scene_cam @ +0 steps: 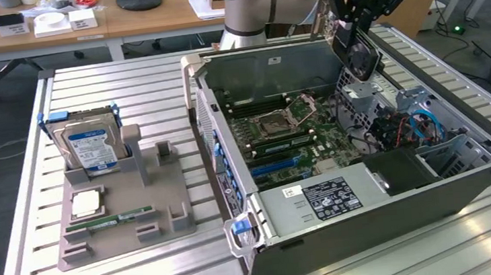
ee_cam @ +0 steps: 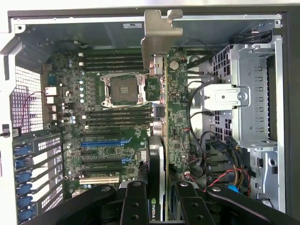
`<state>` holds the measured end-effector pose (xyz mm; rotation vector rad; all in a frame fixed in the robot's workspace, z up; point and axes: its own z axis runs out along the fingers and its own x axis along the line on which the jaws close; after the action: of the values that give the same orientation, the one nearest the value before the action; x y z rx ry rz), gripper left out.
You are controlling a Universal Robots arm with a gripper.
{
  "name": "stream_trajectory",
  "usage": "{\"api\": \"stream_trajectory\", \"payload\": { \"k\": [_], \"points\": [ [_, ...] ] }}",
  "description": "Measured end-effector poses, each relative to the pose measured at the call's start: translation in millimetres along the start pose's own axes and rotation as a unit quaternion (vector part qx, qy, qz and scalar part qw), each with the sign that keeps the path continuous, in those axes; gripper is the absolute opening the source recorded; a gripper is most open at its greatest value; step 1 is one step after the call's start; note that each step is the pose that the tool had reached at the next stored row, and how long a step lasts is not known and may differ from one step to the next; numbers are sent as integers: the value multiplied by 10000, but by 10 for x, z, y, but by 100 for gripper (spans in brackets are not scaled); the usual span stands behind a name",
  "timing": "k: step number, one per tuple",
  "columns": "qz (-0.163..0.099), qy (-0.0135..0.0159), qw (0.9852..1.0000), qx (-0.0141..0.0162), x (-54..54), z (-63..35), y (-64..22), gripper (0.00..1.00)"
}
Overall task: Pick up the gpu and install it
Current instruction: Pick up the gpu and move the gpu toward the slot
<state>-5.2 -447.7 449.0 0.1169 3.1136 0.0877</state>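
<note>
While the gripper [scene_cam: 354, 31] pinches the gpu [scene_cam: 362, 59] above the open case [scene_cam: 465, 177] in the exterior view, it hangs clear of the motherboard [scene_cam: 290, 130]. From the wrist, the gpu [ee_cam: 176, 117] stands edge-on across the blue slot [ee_cam: 101, 143]; a good fit likely needs them parallel.

You'll see the gpu [ee_cam: 177, 122] has a green board, a black cooler and a silver bracket; the motherboard [ee_cam: 71, 126] is green with blue slots [ee_cam: 101, 143]; the hard drive [scene_cam: 92, 149] carries a blue-white label, and its holder [scene_cam: 174, 185] is grey
</note>
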Motion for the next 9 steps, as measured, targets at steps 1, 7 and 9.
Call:
{"api": "stream_trajectory", "payload": {
  "k": [1, 7, 9],
  "points": [
    [0, 0, 10000, 0, 0, 0, 0, 27],
    [0, 0, 10000, 0, -38, 2, 3, 27],
    [0, 0, 10000, 0, -66, 2, 5, 27]
  ]
}}
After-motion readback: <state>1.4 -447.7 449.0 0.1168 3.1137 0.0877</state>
